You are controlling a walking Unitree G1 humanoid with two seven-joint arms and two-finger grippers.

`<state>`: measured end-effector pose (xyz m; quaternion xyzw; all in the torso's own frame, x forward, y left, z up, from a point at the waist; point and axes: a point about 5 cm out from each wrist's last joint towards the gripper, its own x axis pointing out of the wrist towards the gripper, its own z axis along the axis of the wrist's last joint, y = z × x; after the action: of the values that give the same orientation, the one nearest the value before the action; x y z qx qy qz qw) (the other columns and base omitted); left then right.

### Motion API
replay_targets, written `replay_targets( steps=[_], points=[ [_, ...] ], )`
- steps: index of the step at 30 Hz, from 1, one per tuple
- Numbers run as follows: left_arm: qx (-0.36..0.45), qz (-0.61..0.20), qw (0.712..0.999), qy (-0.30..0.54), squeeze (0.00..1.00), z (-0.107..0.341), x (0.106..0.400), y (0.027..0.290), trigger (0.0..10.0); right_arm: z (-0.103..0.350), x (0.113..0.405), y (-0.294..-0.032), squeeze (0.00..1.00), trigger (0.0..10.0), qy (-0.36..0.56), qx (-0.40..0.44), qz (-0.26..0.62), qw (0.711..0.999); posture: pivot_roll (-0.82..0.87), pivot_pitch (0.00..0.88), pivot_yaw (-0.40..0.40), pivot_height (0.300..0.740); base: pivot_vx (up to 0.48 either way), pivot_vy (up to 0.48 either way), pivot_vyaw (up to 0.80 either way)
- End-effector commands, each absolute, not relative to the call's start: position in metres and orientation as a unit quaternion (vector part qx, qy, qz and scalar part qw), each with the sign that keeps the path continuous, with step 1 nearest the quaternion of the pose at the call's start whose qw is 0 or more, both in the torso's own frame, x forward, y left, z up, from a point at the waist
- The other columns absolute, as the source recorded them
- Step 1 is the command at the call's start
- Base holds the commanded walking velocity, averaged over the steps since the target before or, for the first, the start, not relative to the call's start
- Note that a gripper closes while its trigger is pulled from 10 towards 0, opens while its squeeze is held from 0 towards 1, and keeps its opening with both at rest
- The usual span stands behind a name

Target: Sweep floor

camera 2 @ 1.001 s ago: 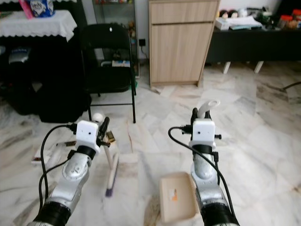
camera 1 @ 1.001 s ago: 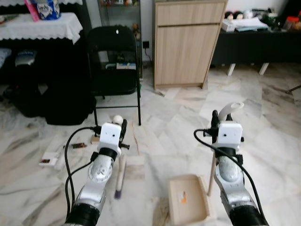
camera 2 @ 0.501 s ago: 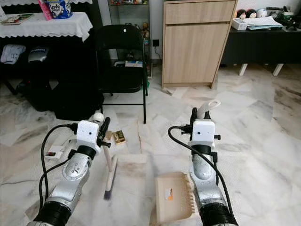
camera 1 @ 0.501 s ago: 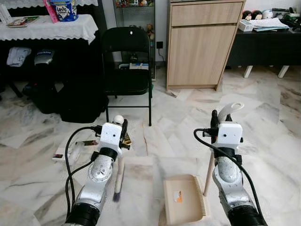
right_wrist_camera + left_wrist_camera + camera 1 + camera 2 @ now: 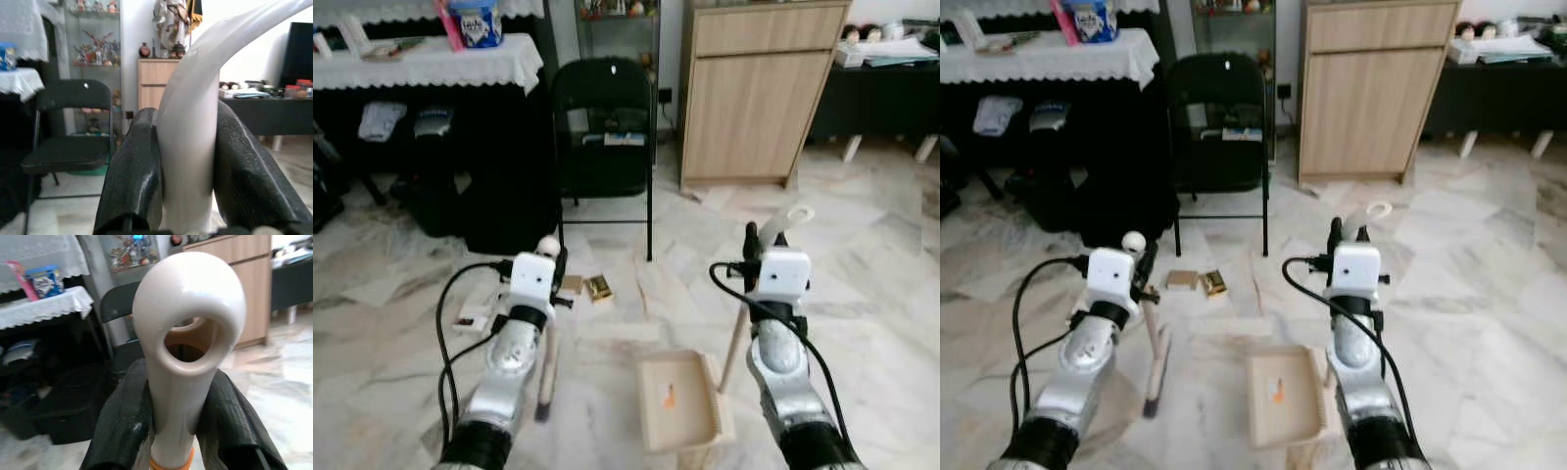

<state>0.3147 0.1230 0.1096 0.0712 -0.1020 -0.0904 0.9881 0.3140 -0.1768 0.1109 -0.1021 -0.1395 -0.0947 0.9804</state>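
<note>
Marble floor (image 5: 891, 294) has slid rightward in your view, so the camera turned left. Left gripper (image 5: 551, 272) clamped on brush (image 5: 546, 367), right gripper (image 5: 762, 242) on dustpan (image 5: 677, 401) handle. Wrappers (image 5: 598, 287) now lie just ahead, left of centre: sweep them next.

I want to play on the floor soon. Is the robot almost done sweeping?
Not yet. Done: the left gripper holds the broom and the right gripper holds the dustpan, which has an orange bit in it. In hand: both tools are down at the floor. Left: the small wrappers near the black chair remain unswept.
</note>
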Motion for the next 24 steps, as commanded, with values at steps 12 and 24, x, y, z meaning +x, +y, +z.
replay_targets(
  steps=[12, 24],
  points=[
    [0.081, -0.086, 0.985, -0.123, 0.0, 0.1194, 0.3177, 0.128, 10.0, 0.1205, 0.3169, -0.1698, 0.0, 10.0, -0.164, -0.101, -0.085, 0.978, 0.01, 0.0, 0.071, 0.74, 0.0, 0.423, 0.0],
    [0.078, -0.094, 0.984, -0.132, 0.0, 0.1224, 0.3178, 0.1259, 10.0, 0.1202, 0.3159, -0.1714, 0.0, 10.0, -0.163, -0.101, -0.09, 0.977, 0.01, 0.0, 0.071, 0.74, 0.0, 0.055, 0.0]
  ],
)
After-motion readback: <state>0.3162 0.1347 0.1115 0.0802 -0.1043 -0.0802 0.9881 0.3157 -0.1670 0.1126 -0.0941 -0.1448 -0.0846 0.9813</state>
